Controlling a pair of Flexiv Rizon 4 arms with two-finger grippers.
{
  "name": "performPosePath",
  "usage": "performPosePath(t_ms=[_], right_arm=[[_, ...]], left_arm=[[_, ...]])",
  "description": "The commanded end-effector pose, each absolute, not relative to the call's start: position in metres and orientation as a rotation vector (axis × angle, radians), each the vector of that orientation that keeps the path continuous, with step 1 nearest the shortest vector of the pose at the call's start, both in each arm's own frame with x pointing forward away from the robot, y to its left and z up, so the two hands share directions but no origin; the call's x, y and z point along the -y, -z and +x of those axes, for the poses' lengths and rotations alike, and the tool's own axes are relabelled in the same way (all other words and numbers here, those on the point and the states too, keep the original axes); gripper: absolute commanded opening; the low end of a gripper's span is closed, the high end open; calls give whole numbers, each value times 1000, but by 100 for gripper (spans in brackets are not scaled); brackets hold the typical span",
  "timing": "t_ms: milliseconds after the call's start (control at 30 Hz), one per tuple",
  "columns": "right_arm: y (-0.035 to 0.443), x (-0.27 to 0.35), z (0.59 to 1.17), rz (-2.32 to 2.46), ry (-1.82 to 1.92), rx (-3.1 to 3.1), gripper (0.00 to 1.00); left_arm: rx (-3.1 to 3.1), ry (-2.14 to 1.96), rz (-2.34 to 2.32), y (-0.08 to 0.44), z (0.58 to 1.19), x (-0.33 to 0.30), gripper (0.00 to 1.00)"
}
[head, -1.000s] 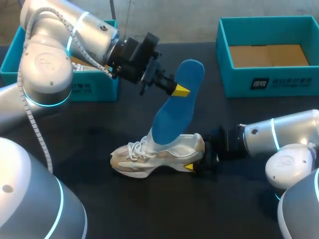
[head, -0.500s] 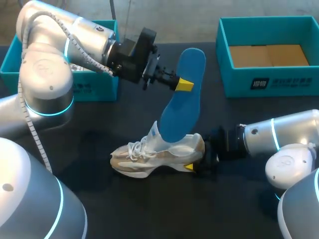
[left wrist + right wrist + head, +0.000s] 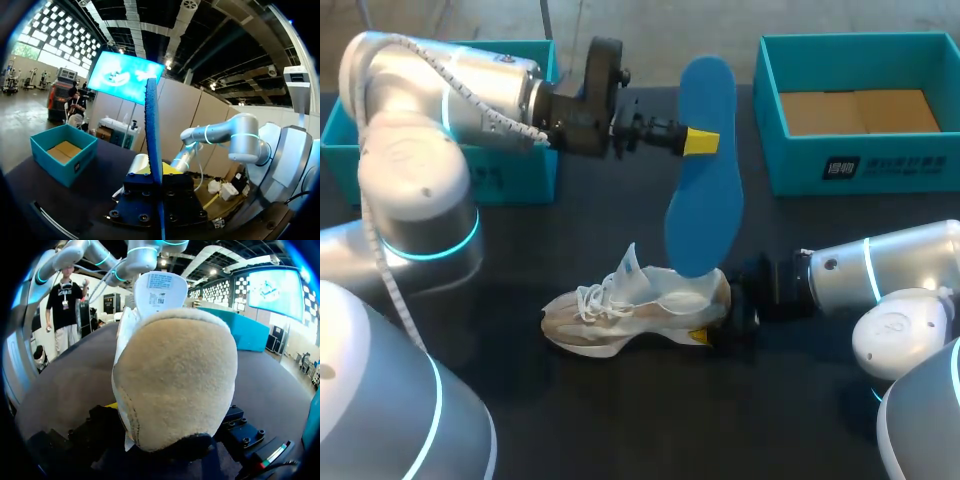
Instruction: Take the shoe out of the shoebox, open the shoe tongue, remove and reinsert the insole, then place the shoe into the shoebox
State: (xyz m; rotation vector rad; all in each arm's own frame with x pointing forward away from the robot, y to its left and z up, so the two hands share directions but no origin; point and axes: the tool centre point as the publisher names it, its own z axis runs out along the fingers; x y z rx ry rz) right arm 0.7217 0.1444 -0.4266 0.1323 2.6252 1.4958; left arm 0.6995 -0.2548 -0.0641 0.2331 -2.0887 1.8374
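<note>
The shoe [image 3: 635,315] is a white and beige sneaker standing on its sole. Its heel sits in the right gripper [image 3: 705,335], its toe points away from that gripper, and its tongue stands up. The insole [image 3: 705,180] is blue and hangs almost upright, pinched near its upper end by the left gripper [image 3: 700,142]. Its lower end is in the air above the shoe, clear of it. 2 open teal shoeboxes stand well beyond the shoe: 1 [image 3: 860,160] past the right gripper, 1 [image 3: 510,175] behind the left arm.
</note>
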Motion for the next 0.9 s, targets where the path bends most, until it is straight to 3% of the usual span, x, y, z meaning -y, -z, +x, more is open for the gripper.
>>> performPosePath(t_ms=[33,900], right_arm=[[433,-149,721,134,-1487,-2630,0],[433,-149,721,134,-1487,-2630,0]], left_arm=[[2080,-1879,291,57,689,254,0],[1920,-1943,159,-22,676,255,0]])
